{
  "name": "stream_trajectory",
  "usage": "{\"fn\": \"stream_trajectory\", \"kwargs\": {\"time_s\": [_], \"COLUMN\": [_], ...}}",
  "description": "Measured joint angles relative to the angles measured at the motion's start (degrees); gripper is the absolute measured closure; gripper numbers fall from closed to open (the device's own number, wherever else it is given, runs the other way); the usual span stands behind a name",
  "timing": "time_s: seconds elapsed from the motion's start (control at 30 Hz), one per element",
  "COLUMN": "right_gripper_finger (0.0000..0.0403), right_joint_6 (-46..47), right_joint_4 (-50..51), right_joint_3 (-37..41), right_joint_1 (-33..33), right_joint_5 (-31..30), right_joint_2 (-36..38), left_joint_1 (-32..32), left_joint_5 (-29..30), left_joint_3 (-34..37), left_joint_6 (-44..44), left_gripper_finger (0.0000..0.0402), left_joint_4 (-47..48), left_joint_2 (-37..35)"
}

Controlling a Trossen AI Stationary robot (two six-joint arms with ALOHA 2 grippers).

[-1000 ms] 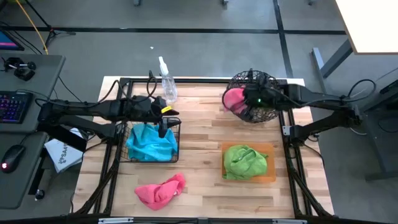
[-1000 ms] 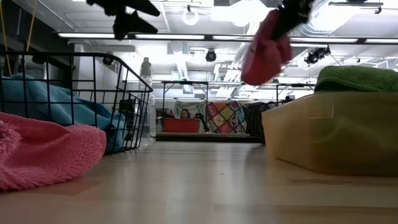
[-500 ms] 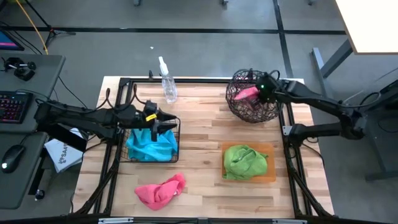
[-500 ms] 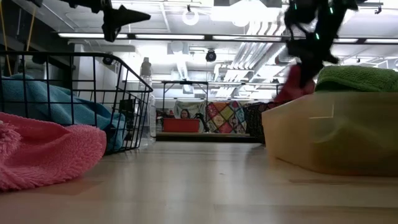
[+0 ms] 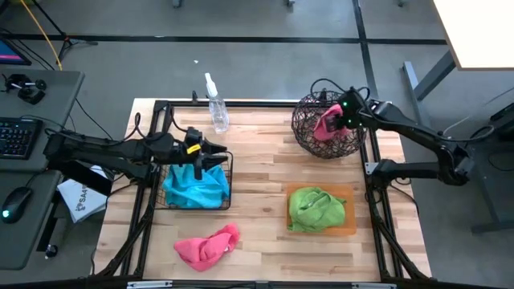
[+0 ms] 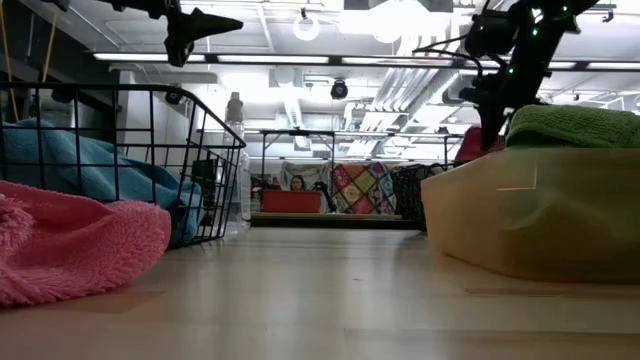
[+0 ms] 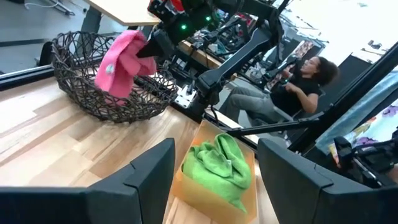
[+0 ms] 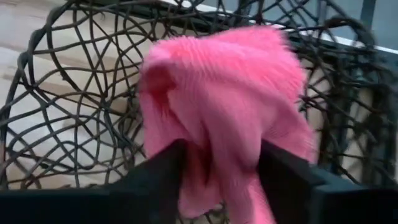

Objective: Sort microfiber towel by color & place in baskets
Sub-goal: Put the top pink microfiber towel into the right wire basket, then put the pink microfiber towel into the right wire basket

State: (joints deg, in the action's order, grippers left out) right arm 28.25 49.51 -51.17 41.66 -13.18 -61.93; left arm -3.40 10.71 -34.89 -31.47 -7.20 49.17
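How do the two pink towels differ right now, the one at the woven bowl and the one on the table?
The pink towel at the bowl hangs draped between the right gripper's jaws, over the round woven-wire bowl basket. The pink towel on the table lies crumpled on the bare wood at the near edge, in no basket, with no gripper near it. Both are the same pink, fluffy microfiber.

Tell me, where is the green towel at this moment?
In the high view, the green towel lies in the orange tray on the table's right side, nearer the front edge than the round woven-wire basket.
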Motion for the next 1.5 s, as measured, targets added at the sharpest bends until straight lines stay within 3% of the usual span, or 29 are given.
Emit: {"fn": "stream_trajectory", "kwargs": {"time_s": [0.17,0.33,0.43,0.57,0.9,1.17,1.5], "right_gripper_finger": [0.0124,0.0072,0.0067,0.0067,0.0066,0.0066,0.0066], "right_joint_6": [0.14,0.75,2.89,5.29,9.13,8.96,6.28], "right_joint_4": [8.78,14.1,12.92,10.62,10.63,11.72,12.61], "right_joint_3": [-5.64,-11.34,-13.05,-13.1,-13.1,-13.1,-13.08], "right_joint_1": [1.11,1.06,-0.17,-4.51,-16.63,-18.96,-18.96], "right_joint_5": [0.67,4.7,10.31,16.43,11.03,8.84,7.11], "right_joint_2": [0.0,0.3,1.04,1.88,1.9,1.9,1.9], "left_joint_1": [0.0,0.0,-0.23,-3.57,-26.89,-40.42,-42.16], "left_joint_5": [-0.03,-0.03,-0.45,-5.08,-4.43,-5.8,-5.73], "left_joint_3": [0.0,0.0,-0.41,-5.11,-24.07,-24.94,-24.96], "left_joint_6": [0.09,1.08,0.88,1.13,4.63,-1.55,-10.63], "left_gripper_finger": [0.0186,0.0186,0.0186,0.0186,0.0186,0.0184,0.0161], "left_joint_4": [0.0,-0.99,-1.62,5.68,41.49,43.13,41.38], "left_joint_2": [-0.96,-1.73,-1.73,0.93,20.13,35.35,44.64]}}
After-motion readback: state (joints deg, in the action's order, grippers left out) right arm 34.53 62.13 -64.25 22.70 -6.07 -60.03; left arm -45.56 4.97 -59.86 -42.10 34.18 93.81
